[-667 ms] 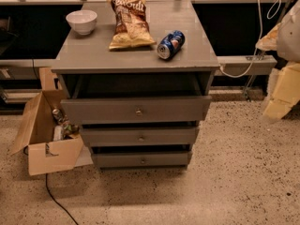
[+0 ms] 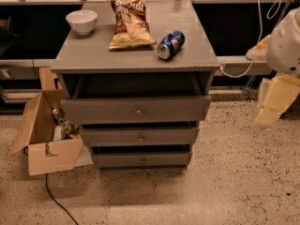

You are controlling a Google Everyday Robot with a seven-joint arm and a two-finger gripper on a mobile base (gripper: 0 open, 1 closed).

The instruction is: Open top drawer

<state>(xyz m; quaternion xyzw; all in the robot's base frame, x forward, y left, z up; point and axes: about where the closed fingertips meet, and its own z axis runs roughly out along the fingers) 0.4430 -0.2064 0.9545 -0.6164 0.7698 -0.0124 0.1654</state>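
The grey cabinet (image 2: pixel 93 55) stands in the middle of the view with three drawers. The top drawer (image 2: pixel 112 110) is the widest, with a small round metal knob (image 2: pixel 138 112) at its centre. It stands pulled out, with a dark gap showing behind its front panel under the cabinet top. The two narrower drawers (image 2: pixel 164 136) below it also stand out a little. My gripper (image 2: pixel 275 101), a cream-coloured part under a white arm link, hangs at the far right. It is well clear of the cabinet and touches nothing.
On the cabinet top are a white bowl (image 2: pixel 81 21), a chip bag (image 2: pixel 130 22) and a blue soda can (image 2: pixel 170 44) on its side. An open cardboard box (image 2: pixel 47 139) with cans stands on the floor at the left, a black cable beside it. White cables hang at the back right.
My arm at the right has shifted slightly down and to the left. The cabinet, its drawers and the things on top have not moved.
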